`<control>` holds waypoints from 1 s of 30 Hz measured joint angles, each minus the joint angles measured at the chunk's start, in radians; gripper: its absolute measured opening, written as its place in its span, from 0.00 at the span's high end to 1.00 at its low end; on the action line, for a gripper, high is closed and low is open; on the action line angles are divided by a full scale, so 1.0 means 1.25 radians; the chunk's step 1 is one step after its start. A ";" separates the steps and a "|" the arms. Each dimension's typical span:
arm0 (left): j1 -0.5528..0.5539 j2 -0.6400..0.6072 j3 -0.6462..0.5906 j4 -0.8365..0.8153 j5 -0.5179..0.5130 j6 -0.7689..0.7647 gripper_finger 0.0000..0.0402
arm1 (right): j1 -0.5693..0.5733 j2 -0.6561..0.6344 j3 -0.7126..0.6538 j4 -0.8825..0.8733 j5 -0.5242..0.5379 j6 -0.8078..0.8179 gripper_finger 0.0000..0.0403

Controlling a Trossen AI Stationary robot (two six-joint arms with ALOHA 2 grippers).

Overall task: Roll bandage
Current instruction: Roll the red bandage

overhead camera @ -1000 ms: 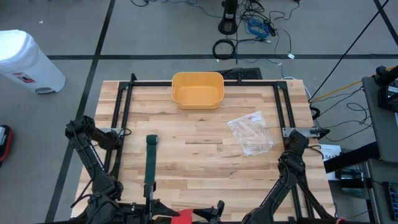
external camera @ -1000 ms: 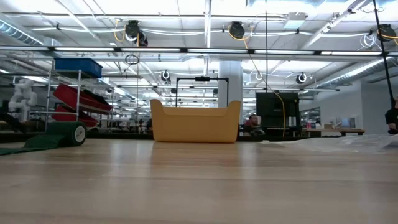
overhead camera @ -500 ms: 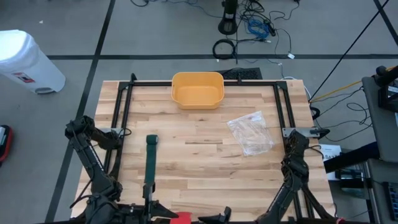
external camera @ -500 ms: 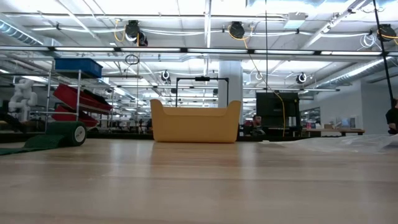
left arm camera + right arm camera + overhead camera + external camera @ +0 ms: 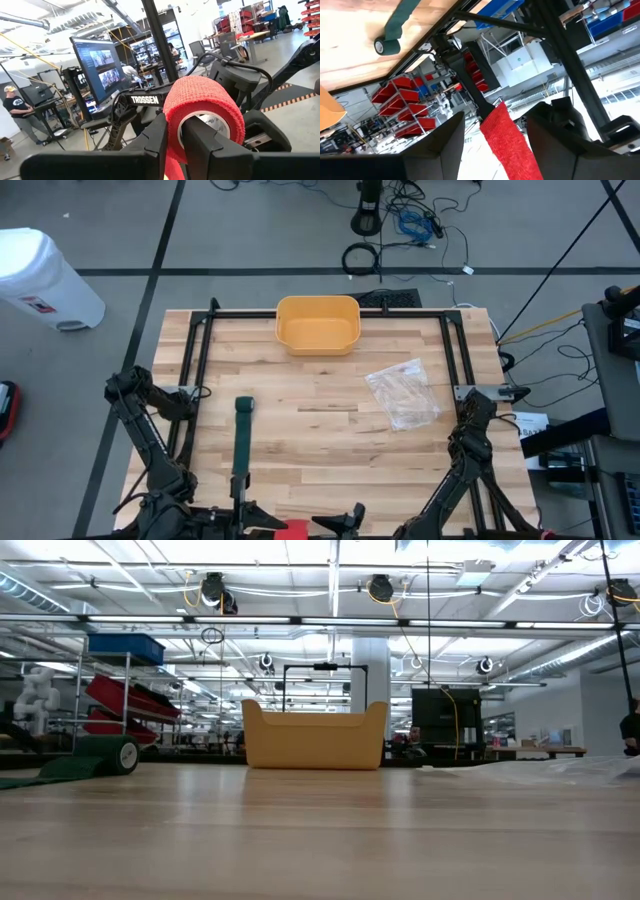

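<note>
A red bandage roll [image 5: 202, 107] with a white core is held beyond the table's near edge, with my left gripper [image 5: 175, 125] shut on it; in the high view it shows as a red patch [image 5: 295, 530]. A loose red strip [image 5: 510, 142] of it runs between the wide-apart fingers of my right gripper [image 5: 495, 112], which is open with a gap on both sides. A dark green bandage [image 5: 241, 445] lies partly unrolled on the table's left half, its rolled end [image 5: 244, 406] toward the far edge. My left gripper holds the red roll by its wall [image 5: 172, 147], one finger [image 5: 200, 145] in the hollow core and the other [image 5: 159, 142] outside. The roll sticks out past the fingertips, lifted clear of the table.
A yellow bin [image 5: 317, 323] stands at the far edge's middle. A clear plastic bag [image 5: 402, 393] lies on the table's right half. Black frame rails [image 5: 197, 370] run along the table's left, right and far sides. Bare wood lies between the green bandage and the bag.
</note>
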 joint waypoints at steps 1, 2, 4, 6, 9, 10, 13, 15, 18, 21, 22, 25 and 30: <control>0.000 0.000 0.000 0.000 0.000 0.000 0.86 | -0.002 0.000 0.000 0.000 0.000 -0.001 0.51; 0.000 0.000 0.000 0.000 0.000 0.000 0.86 | -0.002 0.000 0.000 0.000 0.000 -0.001 0.51; 0.000 0.000 0.000 0.000 0.000 0.000 0.86 | -0.005 -0.001 0.000 -0.006 -0.001 -0.001 0.51; 0.000 0.000 0.000 0.000 0.000 0.000 0.86 | -0.011 -0.006 -0.001 -0.012 0.000 -0.001 0.51; 0.000 0.000 0.000 0.000 0.000 0.000 0.86 | -0.019 -0.019 -0.001 -0.012 -0.001 -0.001 0.51; 0.000 0.000 0.000 0.000 0.000 0.000 0.86 | -0.020 -0.022 -0.001 -0.011 -0.001 -0.001 0.51; 0.000 0.000 0.000 0.000 0.000 0.000 0.86 | -0.020 -0.025 -0.001 -0.013 -0.004 -0.003 0.51; 0.000 0.000 0.000 0.000 0.000 0.000 0.86 | -0.020 -0.025 -0.001 -0.013 -0.006 -0.004 0.51; 0.000 0.000 0.000 0.000 0.000 0.000 0.86 | -0.021 -0.025 -0.001 -0.012 -0.006 -0.004 0.51; 0.000 0.000 0.000 -0.001 0.000 0.000 0.86 | -0.029 -0.025 -0.001 -0.012 -0.008 -0.004 0.51; 0.000 0.000 0.000 0.000 0.000 0.000 0.86 | -0.032 -0.025 -0.001 -0.011 -0.008 -0.004 0.51; 0.000 0.000 0.000 0.000 0.000 0.000 0.86 | -0.042 -0.025 -0.001 -0.004 -0.008 -0.004 0.51; 0.000 0.000 0.000 0.000 0.000 0.000 0.86 | -0.051 -0.026 -0.001 0.033 -0.008 -0.004 0.51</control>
